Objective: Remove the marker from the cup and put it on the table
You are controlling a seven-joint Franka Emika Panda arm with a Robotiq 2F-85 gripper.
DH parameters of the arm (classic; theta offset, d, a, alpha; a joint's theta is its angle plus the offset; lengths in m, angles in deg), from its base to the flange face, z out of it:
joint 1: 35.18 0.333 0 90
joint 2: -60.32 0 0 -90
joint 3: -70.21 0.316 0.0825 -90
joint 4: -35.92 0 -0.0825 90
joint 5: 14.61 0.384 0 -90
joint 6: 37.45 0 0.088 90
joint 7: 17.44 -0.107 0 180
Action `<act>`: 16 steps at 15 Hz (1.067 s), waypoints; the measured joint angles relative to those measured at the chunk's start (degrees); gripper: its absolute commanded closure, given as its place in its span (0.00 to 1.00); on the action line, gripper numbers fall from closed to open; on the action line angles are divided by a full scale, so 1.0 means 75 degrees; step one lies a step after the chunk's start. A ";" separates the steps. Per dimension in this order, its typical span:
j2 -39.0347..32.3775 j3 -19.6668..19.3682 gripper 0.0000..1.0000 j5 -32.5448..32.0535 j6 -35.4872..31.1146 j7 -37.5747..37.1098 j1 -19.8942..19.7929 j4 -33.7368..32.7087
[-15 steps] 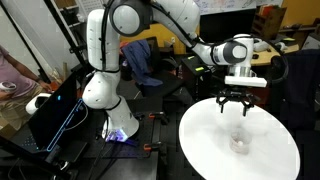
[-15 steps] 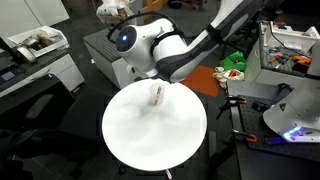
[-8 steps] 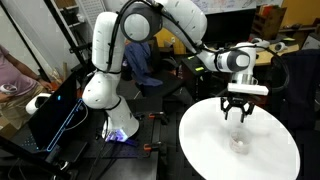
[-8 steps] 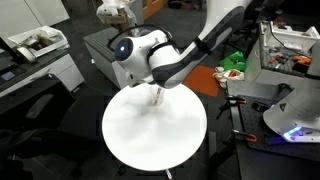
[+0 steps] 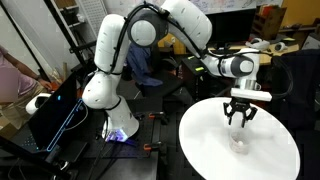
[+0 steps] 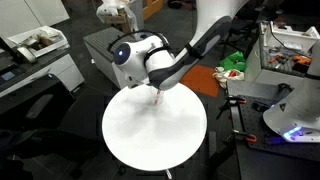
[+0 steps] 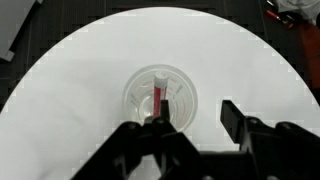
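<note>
Plain glossy white worktop [image 7: 70, 70], no pattern. Clear cup [image 7: 133, 92], faint against the white. Reddish-pink marker [image 7: 159, 100]. Black tool [image 7: 195, 120]. White arm [image 5: 108, 50] with dark joint bands. Blue cloth [image 5: 140, 62] behind it. Purple glow [image 5: 120, 135] at the arm's foot. Green item [image 6: 233, 62], orange patch [image 6: 205, 78].

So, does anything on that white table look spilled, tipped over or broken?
Nothing stands out. The clear cup stands upright on the table with the marker inside, and the open gripper hangs above it. No spills show.
</note>
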 measured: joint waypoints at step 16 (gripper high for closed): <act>-0.1086 -0.0148 0.46 0.0015 0.0000 0.0411 -0.0116 -0.1288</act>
